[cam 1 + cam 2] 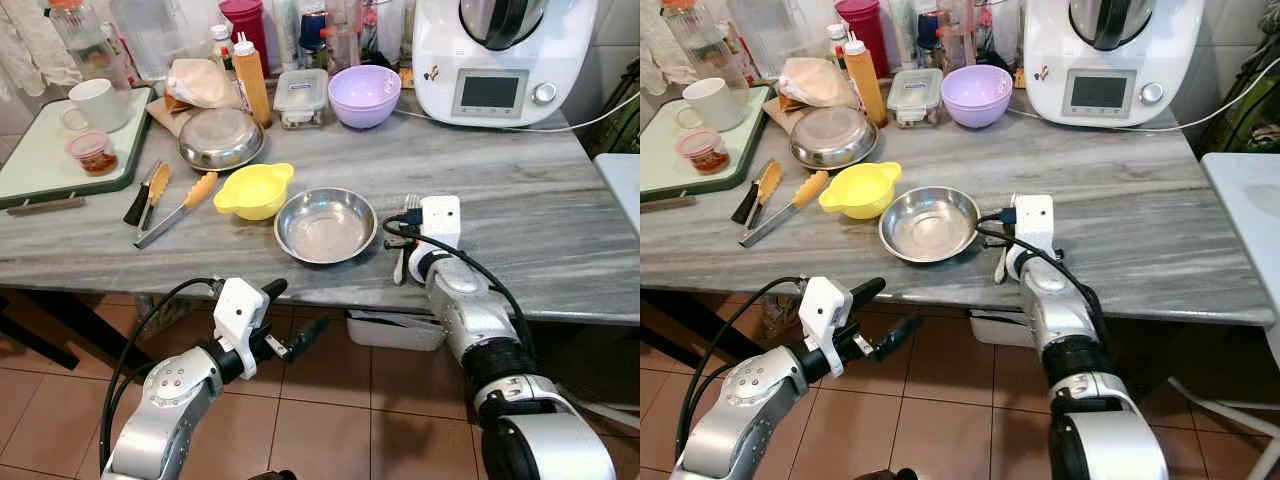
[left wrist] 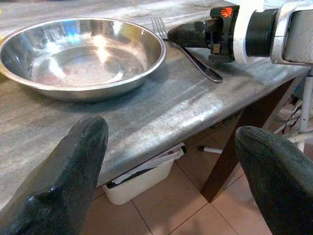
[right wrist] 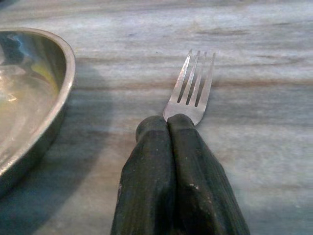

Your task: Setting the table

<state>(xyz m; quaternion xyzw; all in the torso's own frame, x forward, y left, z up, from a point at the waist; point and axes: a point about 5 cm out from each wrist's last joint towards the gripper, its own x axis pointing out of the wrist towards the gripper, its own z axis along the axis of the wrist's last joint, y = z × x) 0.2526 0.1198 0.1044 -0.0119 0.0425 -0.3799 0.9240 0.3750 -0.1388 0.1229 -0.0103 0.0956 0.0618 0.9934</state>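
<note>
Right wrist view gets right up close: the right gripper [image 3: 168,122] has its two black fingers pressed together over the neck of a silver metal fork [image 3: 194,85], tines poking out past the tips, flat on the grey marble table [image 3: 254,58]. Head camera shows what that one can't, the fork lying just right of the shallow round steel plate [image 1: 325,224], near the table's front edge. Left gripper [image 1: 295,315] hangs just off the table's front edge, a little above the tabletop's height, fingers spread wide, holding nothing.
</note>
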